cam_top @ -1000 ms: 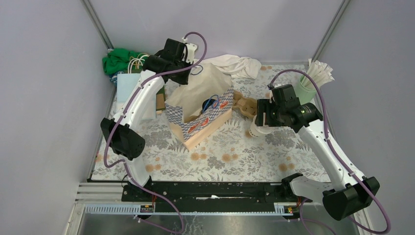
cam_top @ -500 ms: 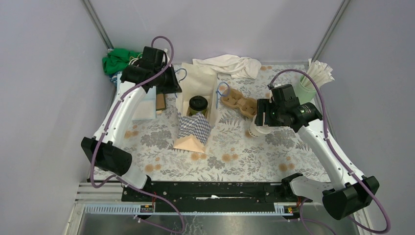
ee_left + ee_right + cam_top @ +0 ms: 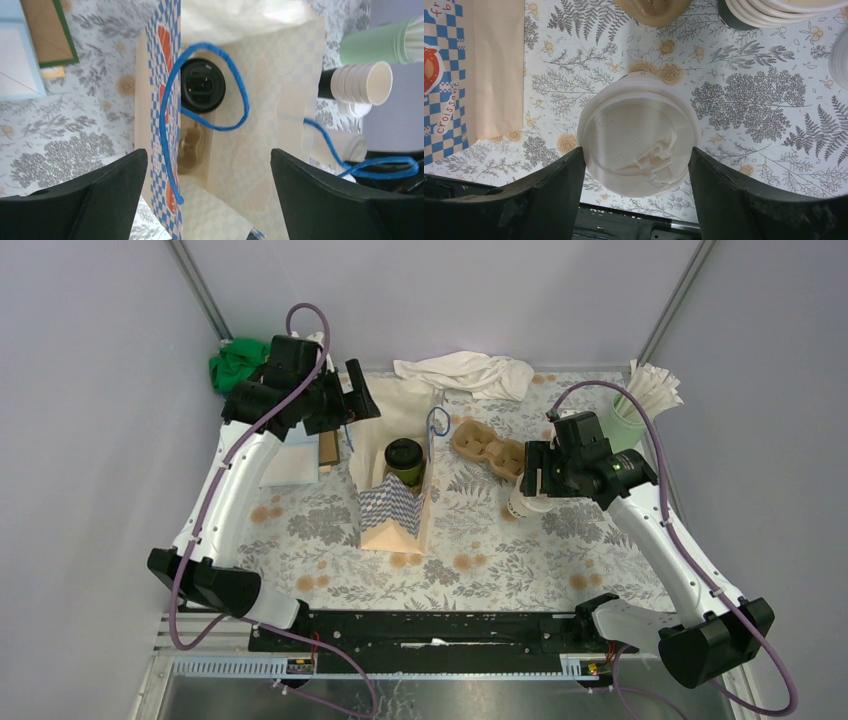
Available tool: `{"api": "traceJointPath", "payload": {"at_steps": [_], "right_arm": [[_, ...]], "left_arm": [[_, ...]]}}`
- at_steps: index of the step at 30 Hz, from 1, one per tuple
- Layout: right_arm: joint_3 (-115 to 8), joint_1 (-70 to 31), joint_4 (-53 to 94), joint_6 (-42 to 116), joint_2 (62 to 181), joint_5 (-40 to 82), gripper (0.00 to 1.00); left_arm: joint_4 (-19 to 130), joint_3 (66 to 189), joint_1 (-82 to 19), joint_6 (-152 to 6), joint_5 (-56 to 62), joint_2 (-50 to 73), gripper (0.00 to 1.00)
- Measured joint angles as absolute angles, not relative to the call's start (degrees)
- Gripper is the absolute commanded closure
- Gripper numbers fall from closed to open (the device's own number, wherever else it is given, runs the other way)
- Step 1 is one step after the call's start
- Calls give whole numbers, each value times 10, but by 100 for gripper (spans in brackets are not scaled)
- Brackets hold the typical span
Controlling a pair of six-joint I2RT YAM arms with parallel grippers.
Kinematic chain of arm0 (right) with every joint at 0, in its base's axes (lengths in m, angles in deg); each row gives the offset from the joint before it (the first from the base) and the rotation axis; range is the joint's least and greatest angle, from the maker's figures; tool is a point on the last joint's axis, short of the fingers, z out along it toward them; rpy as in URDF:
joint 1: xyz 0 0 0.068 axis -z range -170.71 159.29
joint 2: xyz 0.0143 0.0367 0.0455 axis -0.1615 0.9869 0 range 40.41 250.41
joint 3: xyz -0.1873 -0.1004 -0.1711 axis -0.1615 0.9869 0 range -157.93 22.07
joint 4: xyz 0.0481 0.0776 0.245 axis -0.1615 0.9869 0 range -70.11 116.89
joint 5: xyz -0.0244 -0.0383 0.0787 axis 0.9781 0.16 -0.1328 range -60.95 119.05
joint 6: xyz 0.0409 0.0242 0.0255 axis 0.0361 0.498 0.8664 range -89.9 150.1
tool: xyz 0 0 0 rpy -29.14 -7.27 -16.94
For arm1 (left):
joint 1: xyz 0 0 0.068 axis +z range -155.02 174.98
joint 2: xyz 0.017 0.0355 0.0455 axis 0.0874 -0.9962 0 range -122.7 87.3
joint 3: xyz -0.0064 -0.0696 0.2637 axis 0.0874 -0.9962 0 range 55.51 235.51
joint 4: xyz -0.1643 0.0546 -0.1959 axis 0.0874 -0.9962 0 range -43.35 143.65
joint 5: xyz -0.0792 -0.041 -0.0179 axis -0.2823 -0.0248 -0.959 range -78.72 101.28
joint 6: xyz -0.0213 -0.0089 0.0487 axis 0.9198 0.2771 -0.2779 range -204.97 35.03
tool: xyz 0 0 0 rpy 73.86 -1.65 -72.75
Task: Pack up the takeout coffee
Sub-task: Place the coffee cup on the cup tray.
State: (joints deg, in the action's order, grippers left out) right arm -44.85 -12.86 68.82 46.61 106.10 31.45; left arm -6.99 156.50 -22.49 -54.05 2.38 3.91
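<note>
A blue-checked paper bag [image 3: 392, 515] stands open mid-table with one takeout coffee, a black-lidded cup [image 3: 404, 454], inside it. The left wrist view looks down into the bag [image 3: 150, 100] at that cup [image 3: 202, 91], a brown carrier [image 3: 191, 150] under it and the blue cord handle [image 3: 235, 80]. My left gripper [image 3: 355, 405] hangs open above the bag's back left, holding nothing [image 3: 210, 197]. My right gripper [image 3: 527, 490] is shut on a second coffee cup with a white lid [image 3: 639, 140], which stands on the table right of the bag [image 3: 525, 505].
A cardboard cup carrier [image 3: 488, 448] lies between the bag and my right gripper. A stack of paper cups [image 3: 362, 82] and a mint tumbler of straws [image 3: 632, 405] stand at the back right. White cloth [image 3: 465, 372], green cloth [image 3: 238, 360] and pale blue envelopes [image 3: 290, 455] line the back and left.
My left gripper opened, let go of the bag and drew back to the left. The bag went from tilted to upright, baring the black-lidded cup. The right arm stayed put.
</note>
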Motion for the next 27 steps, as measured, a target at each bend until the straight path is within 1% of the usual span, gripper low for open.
{"api": "traceJointPath", "payload": {"at_steps": [5, 7, 9, 12, 14, 16, 18, 23, 27], "right_arm": [[-453, -129, 689, 469, 1064, 316, 25], [-453, -129, 689, 472, 1064, 316, 25], [-452, -129, 687, 480, 1064, 315, 25], [-429, -129, 663, 497, 1060, 314, 26], [-402, -129, 650, 510, 1054, 313, 30], [-377, -129, 645, 519, 1049, 313, 32], [-368, -129, 644, 522, 1044, 314, 31], [-377, -129, 644, 519, 1018, 316, 32], [-411, -129, 647, 508, 1022, 316, 32]], "left_arm": [[-40, 1579, -224, -584, 81, 31, 1], [4, 1552, -223, -592, 111, 41, 1], [66, 1489, -216, -601, 123, 65, 1], [116, 1430, -205, -615, 108, 84, 1], [146, 1414, -199, -625, 90, 85, 1], [170, 1409, -199, -631, 74, 84, 2], [184, 1409, -199, -631, 66, 84, 3], [212, 1393, -200, -619, 45, 85, 4], [199, 1386, -200, -609, 35, 85, 6]]}}
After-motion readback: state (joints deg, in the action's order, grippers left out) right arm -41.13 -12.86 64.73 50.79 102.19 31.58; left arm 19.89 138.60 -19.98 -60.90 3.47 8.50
